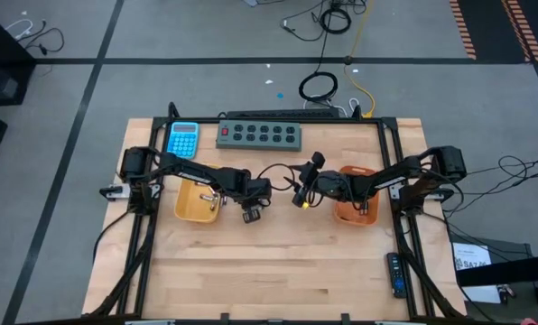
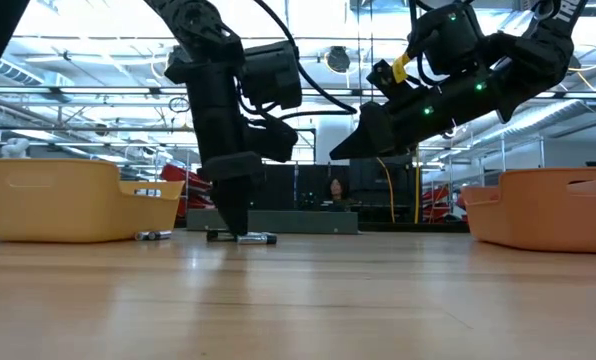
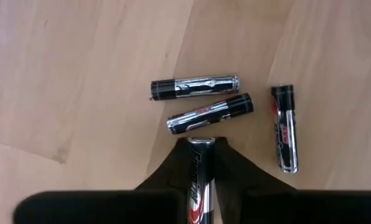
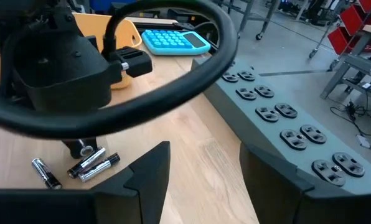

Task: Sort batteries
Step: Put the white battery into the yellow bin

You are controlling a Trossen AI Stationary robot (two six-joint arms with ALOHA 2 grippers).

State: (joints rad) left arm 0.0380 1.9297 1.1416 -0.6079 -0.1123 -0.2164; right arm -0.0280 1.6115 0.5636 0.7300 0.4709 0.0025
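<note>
Three dark-and-silver batteries (image 3: 207,102) lie loose on the wooden table between a yellow tray (image 1: 197,202) and an orange tray (image 1: 359,209). My left gripper (image 3: 201,186) points down just beside them, shut on another battery (image 3: 201,168). In the low view its fingers (image 2: 236,215) reach down to the table top, with batteries (image 2: 256,238) next to them. One more battery (image 2: 153,235) lies by the yellow tray. My right gripper (image 4: 204,180) hangs open above the table's middle, nothing between its fingers. My left gripper pinches the battery's two long sides (image 3: 201,155) between its two fingers, one finger on each side. The fingers come from above, pointing down. The battery lies level at the table top; whether it is clear of the wood I cannot tell.
A grey power strip (image 1: 260,134) and a blue calculator (image 1: 182,139) lie along the far edge. A black cable (image 4: 173,74) loops between the two arms. A small dark device (image 1: 394,273) lies at the near right. Bare wood spreads toward the near edge.
</note>
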